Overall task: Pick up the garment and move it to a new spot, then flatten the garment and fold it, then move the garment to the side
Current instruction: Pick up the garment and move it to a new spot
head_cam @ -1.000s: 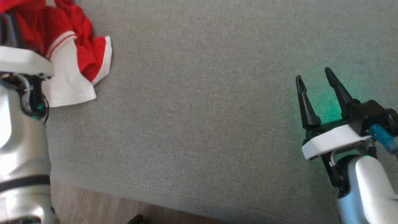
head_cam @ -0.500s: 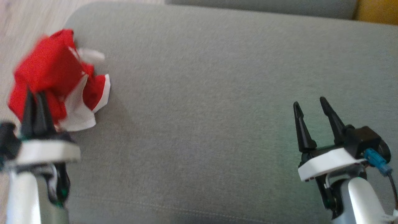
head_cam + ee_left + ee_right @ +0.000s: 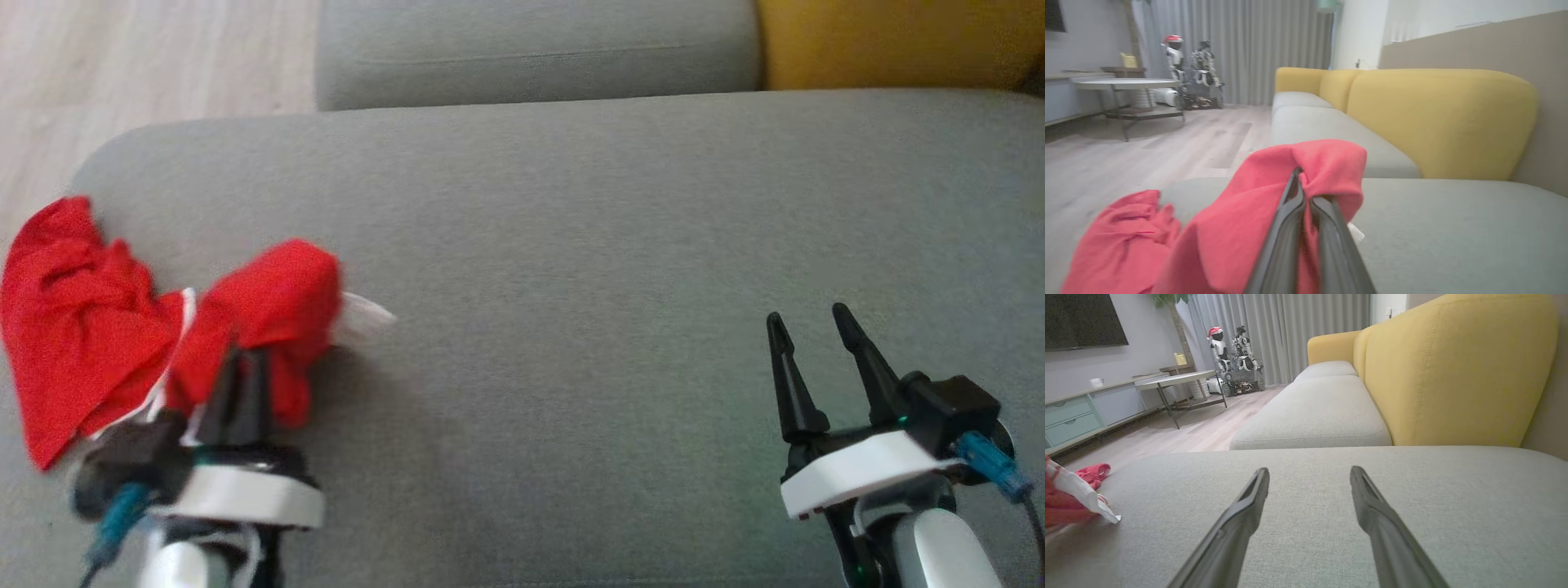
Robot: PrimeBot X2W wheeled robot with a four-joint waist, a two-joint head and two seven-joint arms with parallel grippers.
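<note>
On the left end of the grey sofa seat (image 3: pixel 571 245) lay your red garment (image 3: pixel 73 327), all bunched up. Your left fingers (image 3: pixel 231 400) were squeezed tight together on a hump of the red cloth, and that hump sat higher than the rest. From the left wrist you could see the cloth wrapped around the ends of those fingers (image 3: pixel 1286 228), with one tip showing and the other hidden. The head picture was blurry just there, so you could not tell where the fingers ended. A small white bit (image 3: pixel 363 314) stuck out from behind the red hump, and most of it was hidden. The rest of the garment spread out to the left, near the seat's edge. You could not tell what kind of garment it was.

Your right fingers (image 3: pixel 788 384) were spread wide apart and held nothing. They were over bare seat, well apart from the garment. From the right wrist, the garment (image 3: pixel 1069 498) was cut off by the left edge, a blurry patch of red and white. A yellow sofa back (image 3: pixel 898 41) was cut off at the top.
</note>
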